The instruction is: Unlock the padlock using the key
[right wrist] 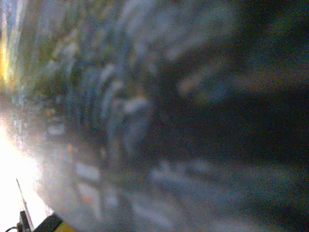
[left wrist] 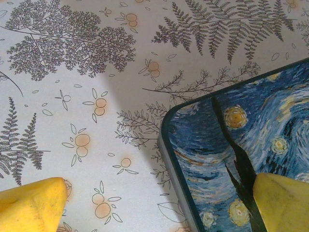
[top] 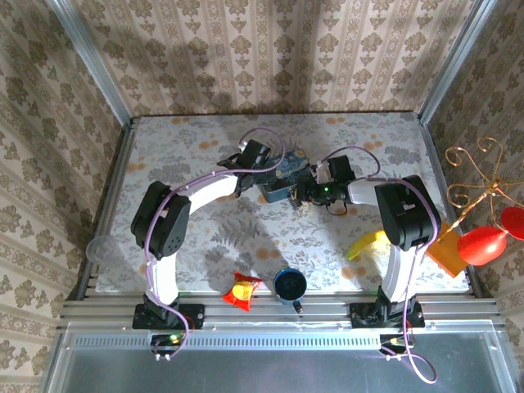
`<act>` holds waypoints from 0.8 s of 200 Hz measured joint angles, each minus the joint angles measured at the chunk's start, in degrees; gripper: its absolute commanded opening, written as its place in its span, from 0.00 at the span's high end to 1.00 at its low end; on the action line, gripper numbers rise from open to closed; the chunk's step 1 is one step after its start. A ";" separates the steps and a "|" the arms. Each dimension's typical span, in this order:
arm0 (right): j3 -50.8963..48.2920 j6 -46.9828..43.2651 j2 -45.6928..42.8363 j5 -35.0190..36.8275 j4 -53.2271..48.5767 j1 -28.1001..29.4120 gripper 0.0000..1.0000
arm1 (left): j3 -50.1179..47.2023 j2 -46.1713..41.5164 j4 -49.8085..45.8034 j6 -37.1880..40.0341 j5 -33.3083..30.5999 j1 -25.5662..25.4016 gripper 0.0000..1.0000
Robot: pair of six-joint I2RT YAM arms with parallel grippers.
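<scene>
The table [top: 205, 237], spread with a pale fern-and-fruit print, lies under both arms, which curve in to meet at the blue starry-night tin [left wrist: 203, 145] lying flat between them. The left pincer [left wrist: 157, 205] hangs over the tin's corner with its jaws spread fully wide and nothing between them. One yellow fingertip [left wrist: 31, 205] is over bare cloth and the other is over the painted lid, with the tin's dark rim running up between the two. The right pincer [top: 301, 194] comes in from the opposite side, its tip right up against the tin's side wall. Its wrist view is a dark smear of painted surface with a sliver of yellow fingertip [right wrist: 50, 223] at the lower left, so I cannot tell how far its jaws are parted or whether they hold anything. Well behind both pincers, toward the arm bases, a curved yellow object [top: 368, 244] lies beside the right arm. A dark blue cup [top: 289, 284] stands just beside a red-and-yellow snack packet [top: 242, 291]. The padlock is too small to make out. It may be the dark speck at the right pincer's tip, against the tin.
</scene>
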 measured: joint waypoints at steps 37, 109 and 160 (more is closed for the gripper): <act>-3.39 3.50 -1.66 0.17 4.61 0.42 0.90 | -1.14 -0.44 1.14 -1.09 0.57 0.24 0.00; -5.79 8.61 -3.34 2.80 7.67 1.18 1.00 | -2.80 -1.07 2.93 -2.75 1.07 0.31 0.00; -8.44 16.24 -5.46 7.17 10.56 3.37 1.00 | -3.61 -1.36 3.85 -3.93 1.29 0.31 0.00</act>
